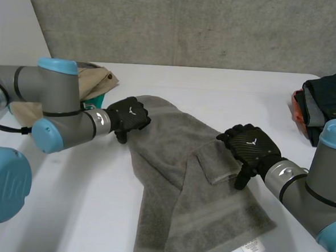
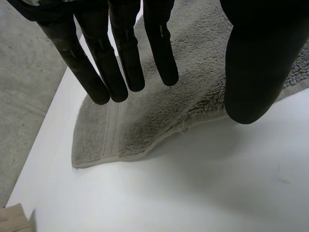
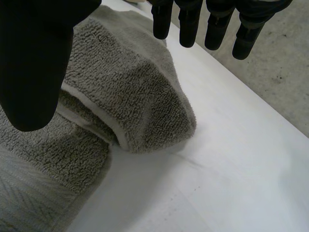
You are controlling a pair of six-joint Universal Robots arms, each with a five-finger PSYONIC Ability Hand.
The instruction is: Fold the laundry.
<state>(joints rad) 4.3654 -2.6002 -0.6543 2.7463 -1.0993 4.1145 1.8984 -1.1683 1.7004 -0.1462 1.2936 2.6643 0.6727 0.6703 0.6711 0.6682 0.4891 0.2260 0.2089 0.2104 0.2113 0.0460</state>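
From the head view, you have a grey towel (image 1: 176, 178) lying rumpled and slantwise on the white table (image 1: 83, 206). The left hand (image 1: 128, 117) is at its far edge and the right hand (image 1: 252, 147) at a folded-over flap. Beige cloth (image 1: 99, 82) sits behind the left arm and dark clothes (image 1: 329, 101) at the table's right rim. In the left wrist view your fingers (image 2: 161, 53) are straight, thumb apart, gripping nothing, over the towel's banded corner, with open table beyond the hem. In the right wrist view the fingers (image 3: 188, 24) are likewise straight and empty above the flap's hem, with bare table beside it.
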